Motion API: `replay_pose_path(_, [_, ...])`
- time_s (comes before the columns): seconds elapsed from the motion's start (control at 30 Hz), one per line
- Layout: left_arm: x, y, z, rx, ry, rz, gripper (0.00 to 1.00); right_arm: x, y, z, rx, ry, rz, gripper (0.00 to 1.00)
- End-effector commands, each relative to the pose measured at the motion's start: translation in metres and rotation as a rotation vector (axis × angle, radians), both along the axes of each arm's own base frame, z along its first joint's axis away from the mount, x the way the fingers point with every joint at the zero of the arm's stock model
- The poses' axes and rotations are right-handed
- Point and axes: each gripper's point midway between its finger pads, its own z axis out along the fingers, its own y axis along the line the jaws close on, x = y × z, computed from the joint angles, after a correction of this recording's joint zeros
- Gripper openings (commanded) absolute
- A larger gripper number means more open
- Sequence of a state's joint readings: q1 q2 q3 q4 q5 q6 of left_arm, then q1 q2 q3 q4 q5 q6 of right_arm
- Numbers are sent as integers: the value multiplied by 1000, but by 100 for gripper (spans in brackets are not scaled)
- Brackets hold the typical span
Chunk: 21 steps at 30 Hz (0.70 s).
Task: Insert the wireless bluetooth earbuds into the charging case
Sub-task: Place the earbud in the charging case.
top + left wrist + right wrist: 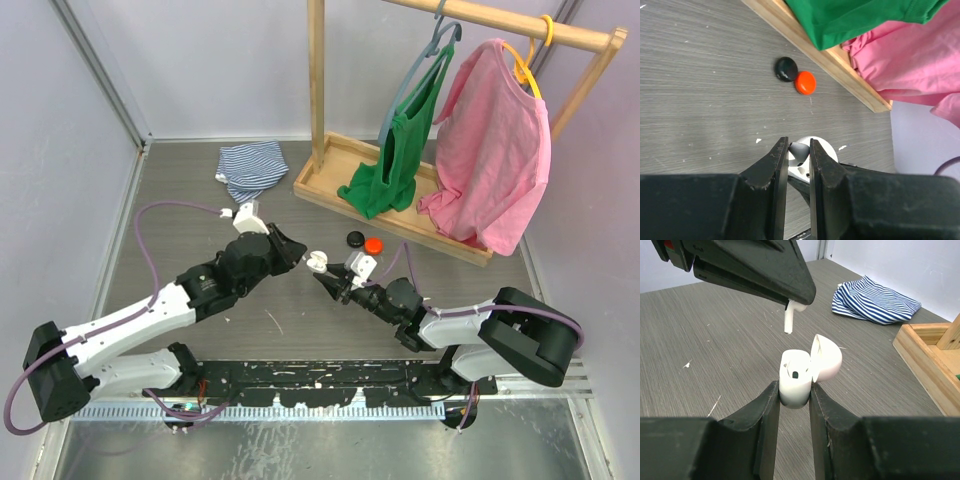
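My left gripper (799, 143) is shut on a white earbud (789, 319), pinched by its head with the stem hanging down. It hangs just above the white charging case (794, 379), slightly left of the opening and apart from it. The case's lid (828, 358) is flipped open to the right, and one dark socket shows inside. My right gripper (794, 388) is shut on the case's lower body and holds it above the table. In the top view the two grippers meet at mid-table, around the case (317, 262). Other earbuds are out of view.
A black round puck (786, 68) and an orange one (805, 82) lie side by side beyond the grippers. Behind them stand a wooden rack base (330, 190) with a green top (400, 150) and a pink shirt (495, 160). A striped cloth (250, 168) lies far left.
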<state>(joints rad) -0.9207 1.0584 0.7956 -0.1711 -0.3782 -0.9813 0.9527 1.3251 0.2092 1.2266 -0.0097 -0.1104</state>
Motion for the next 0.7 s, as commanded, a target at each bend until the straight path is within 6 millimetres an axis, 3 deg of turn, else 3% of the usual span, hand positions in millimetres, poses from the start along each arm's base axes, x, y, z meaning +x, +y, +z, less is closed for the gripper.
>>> replay_pose_path(0.0, [6,-12,32,-120,-86,18,11,-1,-1,22,77,-43,2,1])
replay_pose_path(0.67, [-3,-28,14,-108,-55,-4,10,1,-6,24,99,-42,-23,1])
